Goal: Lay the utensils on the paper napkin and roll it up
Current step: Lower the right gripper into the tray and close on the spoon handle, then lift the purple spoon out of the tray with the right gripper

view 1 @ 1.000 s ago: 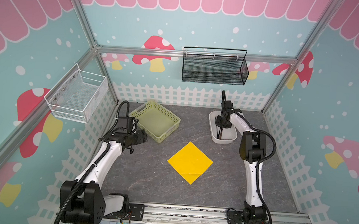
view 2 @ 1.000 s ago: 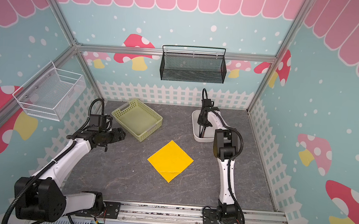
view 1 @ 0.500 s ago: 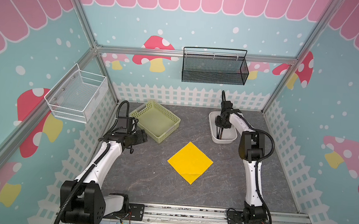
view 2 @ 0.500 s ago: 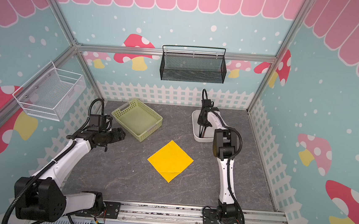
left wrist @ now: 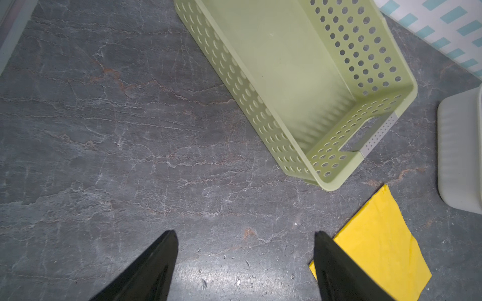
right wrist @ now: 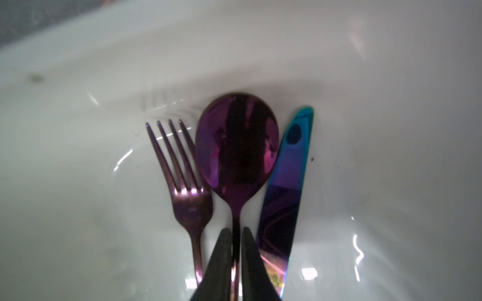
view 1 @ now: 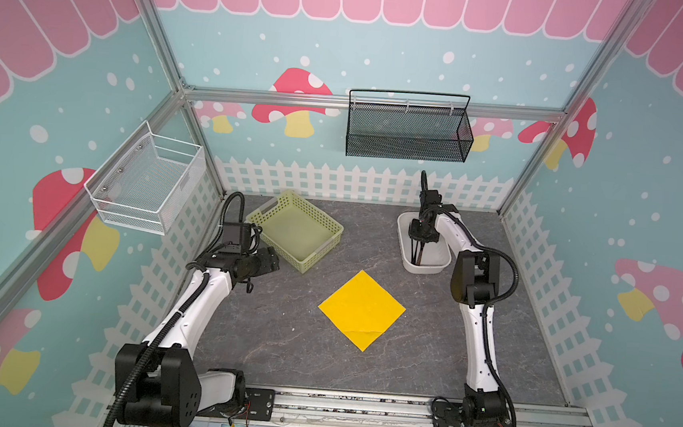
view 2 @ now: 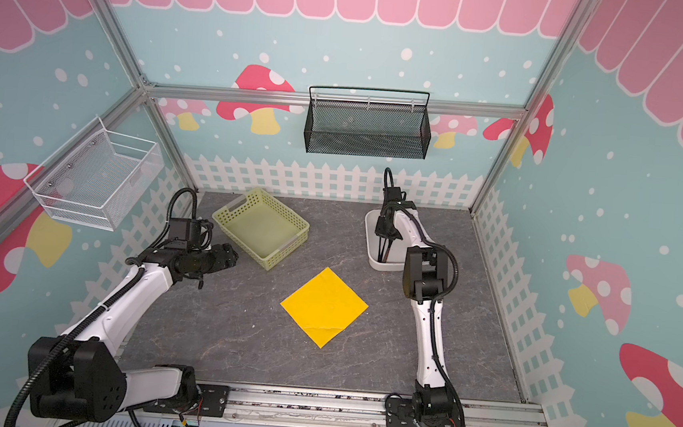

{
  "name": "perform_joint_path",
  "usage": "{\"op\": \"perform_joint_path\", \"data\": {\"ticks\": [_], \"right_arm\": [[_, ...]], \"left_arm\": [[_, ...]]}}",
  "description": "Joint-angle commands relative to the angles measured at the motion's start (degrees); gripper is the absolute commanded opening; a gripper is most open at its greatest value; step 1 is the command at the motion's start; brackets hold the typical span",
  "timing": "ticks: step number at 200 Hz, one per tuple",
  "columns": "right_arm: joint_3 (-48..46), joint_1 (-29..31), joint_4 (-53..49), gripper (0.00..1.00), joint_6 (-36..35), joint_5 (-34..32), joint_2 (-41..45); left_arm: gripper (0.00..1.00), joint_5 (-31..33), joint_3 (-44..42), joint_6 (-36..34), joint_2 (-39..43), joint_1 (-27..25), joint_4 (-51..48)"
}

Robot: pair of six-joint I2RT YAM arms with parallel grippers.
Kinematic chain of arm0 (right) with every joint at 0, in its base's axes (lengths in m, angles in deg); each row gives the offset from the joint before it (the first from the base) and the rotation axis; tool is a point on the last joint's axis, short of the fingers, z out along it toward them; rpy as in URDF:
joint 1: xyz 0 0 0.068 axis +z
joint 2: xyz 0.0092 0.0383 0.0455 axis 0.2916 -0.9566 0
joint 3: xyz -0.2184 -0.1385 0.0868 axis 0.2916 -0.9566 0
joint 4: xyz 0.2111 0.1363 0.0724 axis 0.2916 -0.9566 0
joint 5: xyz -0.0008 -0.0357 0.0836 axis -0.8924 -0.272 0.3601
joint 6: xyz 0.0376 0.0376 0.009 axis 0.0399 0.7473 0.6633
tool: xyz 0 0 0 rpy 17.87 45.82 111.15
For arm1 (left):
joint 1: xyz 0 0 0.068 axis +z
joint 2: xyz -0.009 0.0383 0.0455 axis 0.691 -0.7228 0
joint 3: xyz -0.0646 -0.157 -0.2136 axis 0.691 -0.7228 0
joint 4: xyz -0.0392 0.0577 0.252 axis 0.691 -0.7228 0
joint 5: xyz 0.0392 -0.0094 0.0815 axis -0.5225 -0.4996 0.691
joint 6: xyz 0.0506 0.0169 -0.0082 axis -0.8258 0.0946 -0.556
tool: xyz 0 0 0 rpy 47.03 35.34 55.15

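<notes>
The utensils lie side by side in a white bin (view 1: 402, 236) (view 2: 368, 241) at the back right. In the right wrist view they are a dark fork (right wrist: 186, 198), a shiny purple spoon (right wrist: 236, 146) and a blue-purple knife (right wrist: 285, 198). My right gripper (right wrist: 236, 229) (view 1: 417, 259) (view 2: 384, 256) reaches down into the bin, shut on the spoon's thin handle. The yellow paper napkin (view 1: 361, 310) (view 2: 324, 307) (left wrist: 378, 247) lies flat mid-table, turned like a diamond. My left gripper (left wrist: 245, 234) (view 1: 271, 259) (view 2: 232, 254) hovers open and empty over bare table left of the napkin.
A pale green perforated basket (view 1: 332, 232) (view 2: 301, 230) (left wrist: 260, 109) stands at the back left, close to the left gripper. A black mesh basket (view 1: 409, 130) and a white wire basket (view 1: 146, 184) hang on the walls. A white picket fence lines the grey table's edges.
Hardly anything: the right arm has shifted very slightly over the white bin. The left arm and the napkin have not moved.
</notes>
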Motion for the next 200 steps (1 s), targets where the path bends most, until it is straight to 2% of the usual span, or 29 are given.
{"op": "perform_joint_path", "data": {"ticks": [1, 40, 94, 123, 200], "right_arm": [[0.07, -0.28, -7.56, 0.12, -1.26, 0.44, -2.51], [0.45, -0.29, -8.16, 0.12, -1.71, 0.95, -3.48], [1.62, -0.30, -8.07, 0.04, -1.89, 1.58, -6.00], [1.73, -0.25, -7.68, 0.00, -1.95, 0.75, -3.58], [1.79, 0.24, -7.72, 0.00, -2.43, 1.69, 4.89]], "left_arm": [[0.83, -0.86, 1.66, 0.07, -1.02, 0.47, -1.23], [0.83, -1.50, 1.79, 0.34, -1.62, 0.61, -1.17], [0.83, -2.91, 1.80, 0.69, -2.21, 1.31, -1.06], [0.83, -2.43, 1.76, 0.76, -1.87, 1.43, -1.06], [0.83, -3.36, 1.45, 1.34, -1.10, 1.61, -0.62]]}}
